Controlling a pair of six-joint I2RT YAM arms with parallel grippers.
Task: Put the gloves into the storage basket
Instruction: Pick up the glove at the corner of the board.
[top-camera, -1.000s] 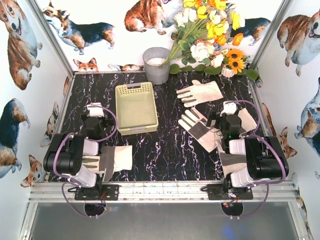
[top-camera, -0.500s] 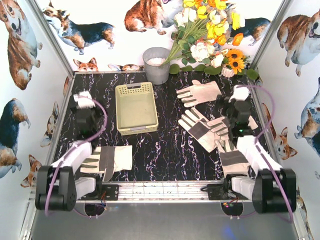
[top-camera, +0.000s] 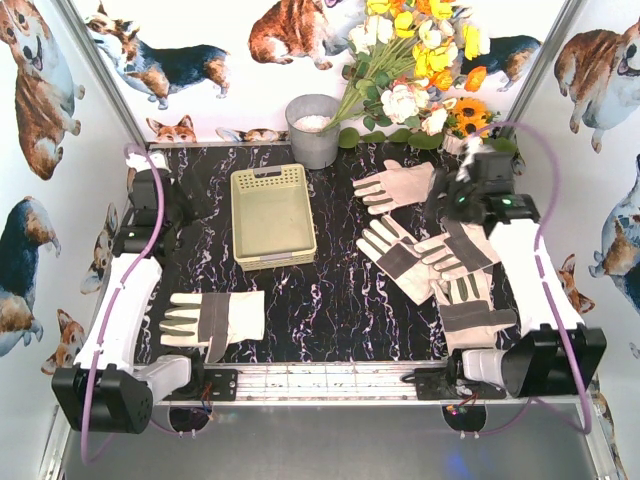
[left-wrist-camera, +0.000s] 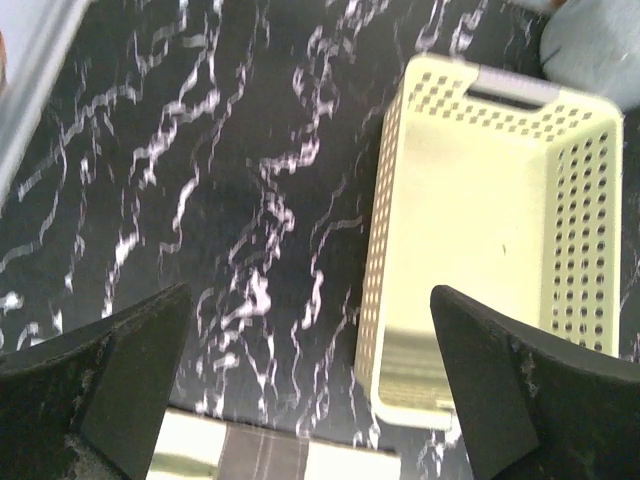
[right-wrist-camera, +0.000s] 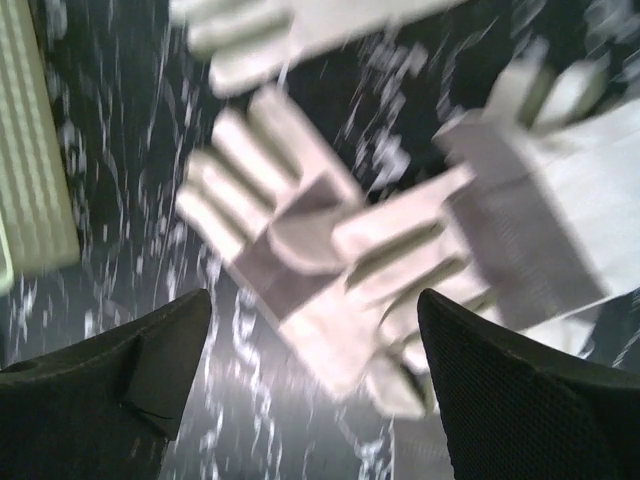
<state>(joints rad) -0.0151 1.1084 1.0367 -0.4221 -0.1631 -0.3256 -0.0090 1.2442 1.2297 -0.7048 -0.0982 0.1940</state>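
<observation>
Worktop (top-camera: 340, 300): black with white veining; all six gloves lie on it, outside the basket.
Near-left glove (top-camera: 212, 320): flat by the near edge, fingers pointing left, grey band across the middle; its edge shows at the bottom of the left wrist view.
Near-right glove (top-camera: 470, 312): flat by the right arm's base, fingers pointing away from it, grey patch showing.
Middle glove (top-camera: 398, 258): right of centre, grey palm up, fingers spread toward the far left.
Overlapping glove (top-camera: 458, 248): its fingers lie over the middle glove's right side, its grey cuff toward the right.
Basket (top-camera: 272, 215): pale yellow-green, slotted sides, left of centre, well apart from the right-hand gloves.
Left hand (left-wrist-camera: 310, 320): fingers wide apart, holding nothing, above bare worktop just left of the basket.
Right hand (right-wrist-camera: 315, 300): fingers apart, nothing between them, above the middle and overlapping gloves; that view is blurred.
Far glove (top-camera: 400, 185): pale side up, fingers pointing left, beyond the middle glove.
Bucket (top-camera: 313, 130): grey, at the far edge behind the basket.
Flowers (top-camera: 420, 60): yellow, white and orange, far right corner.
</observation>
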